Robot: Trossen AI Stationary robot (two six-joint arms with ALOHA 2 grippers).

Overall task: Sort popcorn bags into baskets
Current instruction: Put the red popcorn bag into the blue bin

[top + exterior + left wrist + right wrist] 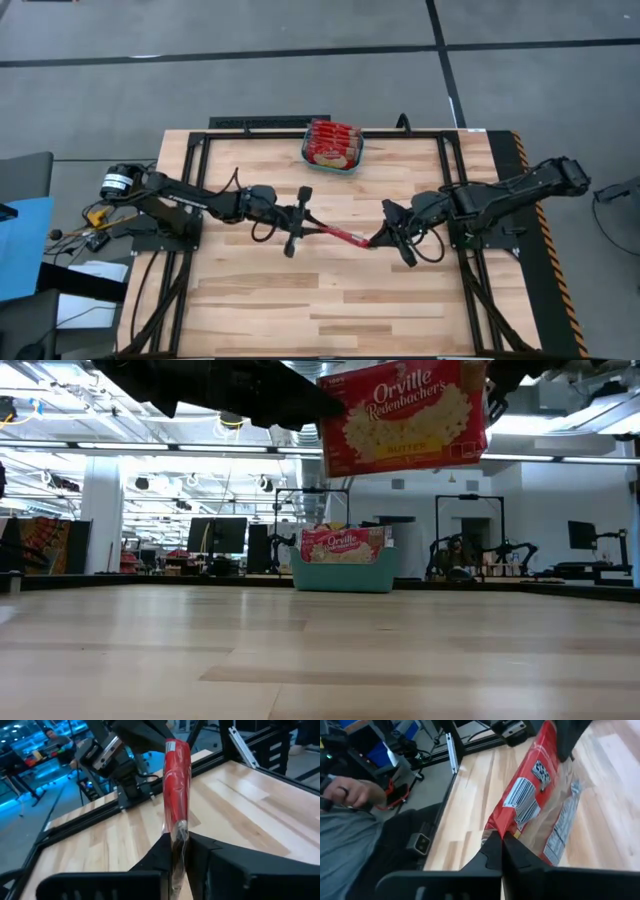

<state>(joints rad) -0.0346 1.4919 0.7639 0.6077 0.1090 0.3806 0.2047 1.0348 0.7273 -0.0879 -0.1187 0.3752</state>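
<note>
One red popcorn bag (345, 236) hangs in the air over the middle of the table, between my two grippers. My left gripper (316, 227) is shut on its left end and my right gripper (374, 242) is shut on its right end. In the low view the bag (405, 415) stands on edge high above the wood, printed face toward the near side. The teal basket (308, 155) sits at the far edge and holds several red bags (333, 143), standing upright in it (342, 544). My left gripper pinches the bag's clear sealed end strip (178, 829) between its two fingers. The fingers come about level from the table's left. The bag is lifted clear and runs edge-up away from the fingers toward the other gripper. My right gripper pinches the bag's opposite end (496, 826), next to the barcode, between its two fingers. The fingers come from the table's right, slanting slightly down. The bag is lifted clear of the table and reaches away to the left gripper at its far end.
Black frame rails (190, 170) run along the table's left, right and far sides. The near half of the wooden top (330, 310) is bare. A person's hand (345, 795) shows beyond the table's edge in the right wrist view.
</note>
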